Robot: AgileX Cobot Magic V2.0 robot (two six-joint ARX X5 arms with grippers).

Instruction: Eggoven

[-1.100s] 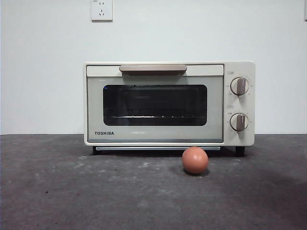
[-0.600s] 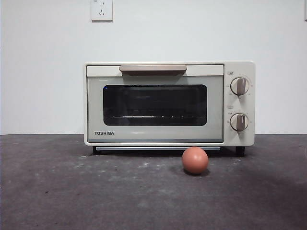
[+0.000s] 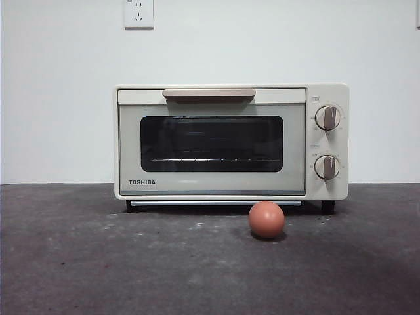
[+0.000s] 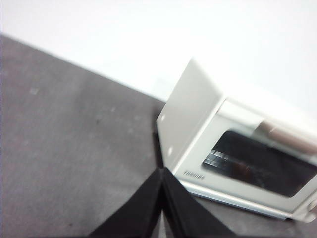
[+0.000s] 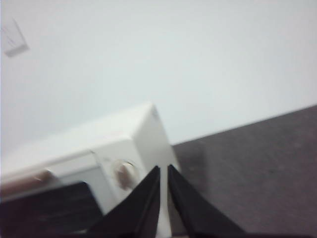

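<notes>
A small reddish-brown egg lies on the dark table just in front of the cream Toshiba oven, below its right part. The oven door with dark glass is closed, its tan handle along the top, two dials at the right. Neither gripper shows in the front view. My left gripper is shut and empty, held off the oven's left side. My right gripper is shut and empty, off the oven's right side. The egg is hidden in both wrist views.
A white wall stands close behind the oven, with a socket high on it. The dark grey table stretches in front and to both sides of the oven.
</notes>
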